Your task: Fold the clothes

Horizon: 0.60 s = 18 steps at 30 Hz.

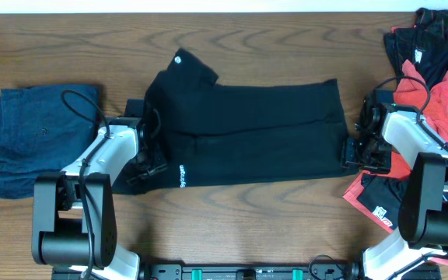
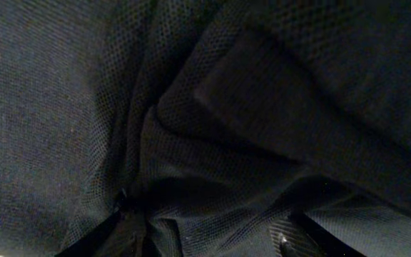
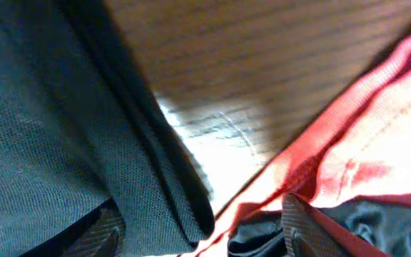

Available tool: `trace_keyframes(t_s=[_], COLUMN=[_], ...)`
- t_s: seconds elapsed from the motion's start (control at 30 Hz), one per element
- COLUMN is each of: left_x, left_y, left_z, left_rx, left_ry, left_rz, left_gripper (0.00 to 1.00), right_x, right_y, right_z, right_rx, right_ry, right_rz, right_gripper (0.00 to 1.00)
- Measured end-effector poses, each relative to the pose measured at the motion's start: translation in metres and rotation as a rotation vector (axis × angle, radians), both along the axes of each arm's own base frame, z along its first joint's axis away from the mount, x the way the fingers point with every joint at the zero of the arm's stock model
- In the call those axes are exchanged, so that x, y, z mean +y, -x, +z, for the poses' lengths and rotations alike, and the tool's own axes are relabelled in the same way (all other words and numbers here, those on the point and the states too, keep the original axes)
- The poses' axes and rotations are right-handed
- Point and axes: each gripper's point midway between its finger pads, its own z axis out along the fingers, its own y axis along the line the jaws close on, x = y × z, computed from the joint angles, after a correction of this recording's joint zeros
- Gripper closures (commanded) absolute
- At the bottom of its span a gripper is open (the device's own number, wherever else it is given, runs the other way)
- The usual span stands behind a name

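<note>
We judge the navy folded garment point(image 1: 33, 140) done. The long black stretchy pants point(image 1: 247, 132) lie half-folded on the desk point(image 1: 286, 218), and the coral-red and black heap point(image 1: 434, 78) waits. Our right pincer point(image 1: 350, 153) stands spread at their hem. The left pincer point(image 1: 142, 163) is buried in cloth, partly open.

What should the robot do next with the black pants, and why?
Probably close the right claw on the right edge of the black pants. It's open with that edge lying between its fingers, and the left claw sits deep in the cloth at the other end. Mind the red garment right beside it.
</note>
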Motion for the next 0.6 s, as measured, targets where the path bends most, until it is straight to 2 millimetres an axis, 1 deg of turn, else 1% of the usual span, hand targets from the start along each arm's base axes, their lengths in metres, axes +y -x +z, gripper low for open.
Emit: trace_keyframes(t_s=[0.17,0.3,0.37,0.43,0.47,0.53,0.6], left_x=[0.001,0.002,0.003,0.003,0.004,0.004,0.004], left_y=[0.015,0.028,0.033,0.032,0.029,0.023,0.018], left_z=[0.001,0.005,0.011,0.021,0.028,0.045,0.06], left_rx=[0.061,0.099,0.097,0.064,0.031,-0.046,-0.117], left_ry=[-0.002,-0.004,-0.007,-0.008,-0.007,-0.007,-0.008], left_rz=[-0.019,-0.032,-0.044,-0.054,-0.057,-0.069,-0.076], left_gripper=[0.43,0.43,0.42,0.41,0.37,0.24,0.2], right_x=[-0.006,-0.016,-0.021,-0.025,-0.027,-0.027,-0.028], right_y=[0.01,0.019,0.021,0.024,0.026,0.026,0.024], right_z=[0.002,0.004,0.005,0.006,0.006,0.007,0.01], right_rx=[0.04,0.069,0.076,0.086,0.09,0.09,0.07], right_ry=[0.039,0.09,0.105,0.121,0.127,0.132,0.133], right_rz=[-0.037,-0.087,-0.105,-0.12,-0.124,-0.129,-0.134], right_gripper=[0.37,0.42,0.43,0.45,0.45,0.44,0.44])
